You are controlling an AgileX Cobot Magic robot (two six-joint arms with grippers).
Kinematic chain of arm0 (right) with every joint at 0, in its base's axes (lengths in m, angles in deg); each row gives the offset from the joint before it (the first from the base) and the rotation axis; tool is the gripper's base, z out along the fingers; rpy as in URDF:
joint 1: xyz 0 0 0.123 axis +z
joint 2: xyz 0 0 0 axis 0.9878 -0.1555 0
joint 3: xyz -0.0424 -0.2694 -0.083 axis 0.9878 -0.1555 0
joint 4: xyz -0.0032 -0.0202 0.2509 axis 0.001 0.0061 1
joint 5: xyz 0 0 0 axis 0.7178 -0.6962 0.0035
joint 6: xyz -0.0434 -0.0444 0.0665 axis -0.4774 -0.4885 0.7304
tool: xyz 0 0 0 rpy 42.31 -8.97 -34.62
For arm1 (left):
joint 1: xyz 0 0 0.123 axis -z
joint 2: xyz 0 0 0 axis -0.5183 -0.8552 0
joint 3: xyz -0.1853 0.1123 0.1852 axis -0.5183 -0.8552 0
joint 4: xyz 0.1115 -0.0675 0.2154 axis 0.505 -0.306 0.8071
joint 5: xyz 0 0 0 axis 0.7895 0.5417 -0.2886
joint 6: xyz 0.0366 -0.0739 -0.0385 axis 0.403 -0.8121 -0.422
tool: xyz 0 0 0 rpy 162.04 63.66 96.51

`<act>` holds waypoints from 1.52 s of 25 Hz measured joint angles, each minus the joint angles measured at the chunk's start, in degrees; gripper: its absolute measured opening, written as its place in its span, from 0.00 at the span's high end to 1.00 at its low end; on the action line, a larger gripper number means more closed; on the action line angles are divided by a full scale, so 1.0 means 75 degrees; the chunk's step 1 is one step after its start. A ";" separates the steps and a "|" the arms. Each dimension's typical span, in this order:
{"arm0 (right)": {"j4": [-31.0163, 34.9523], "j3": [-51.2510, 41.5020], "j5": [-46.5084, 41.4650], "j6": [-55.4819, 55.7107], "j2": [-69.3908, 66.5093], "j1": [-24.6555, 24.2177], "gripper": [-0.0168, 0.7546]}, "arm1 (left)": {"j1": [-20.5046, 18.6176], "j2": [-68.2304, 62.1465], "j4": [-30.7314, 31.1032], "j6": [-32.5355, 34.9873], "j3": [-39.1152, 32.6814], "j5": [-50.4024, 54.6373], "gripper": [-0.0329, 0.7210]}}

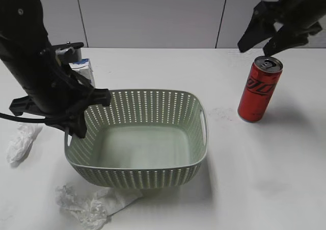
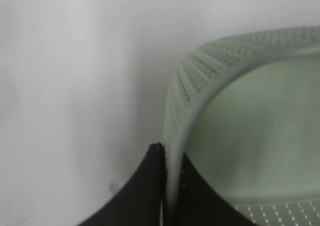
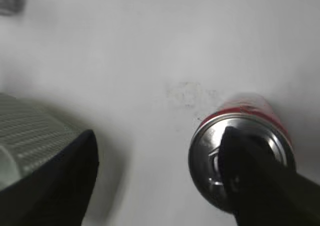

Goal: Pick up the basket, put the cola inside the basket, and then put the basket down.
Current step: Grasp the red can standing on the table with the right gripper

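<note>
The pale sage-green basket [image 1: 142,138] is held just above the middle of the white table, empty. My left gripper [image 1: 76,120] is shut on its left wall; the left wrist view shows the basket rim [image 2: 175,136] pinched between the two black fingers [image 2: 170,158]. The red cola can [image 1: 259,90] stands upright to the right of the basket. My right gripper [image 1: 257,44] is open and hovers just above the can. In the right wrist view [image 3: 160,141] one finger is over the can's silver top [image 3: 210,151]; the other is to its left.
A white-and-blue carton [image 1: 82,69] stands behind my left arm. Crumpled white paper lies at the left [image 1: 20,141] and in front of the basket [image 1: 91,204]. A grey wall runs behind the table.
</note>
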 joint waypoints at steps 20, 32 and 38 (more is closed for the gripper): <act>-0.1259 0.1035 -0.0817 -0.0008 -0.0830 0.0338 0.25 | 0.0000 0.0000 -0.0002 0.0000 0.0000 0.0015 0.96; -0.2146 0.1743 -0.1101 0.0601 0.0425 0.0338 0.25 | 0.0000 0.0000 -0.0114 0.0000 0.0000 0.0178 0.96; -0.2761 0.1022 -0.1118 0.0692 0.2317 0.0338 0.25 | 0.0000 0.0000 -0.0321 0.0000 0.0000 0.0162 0.96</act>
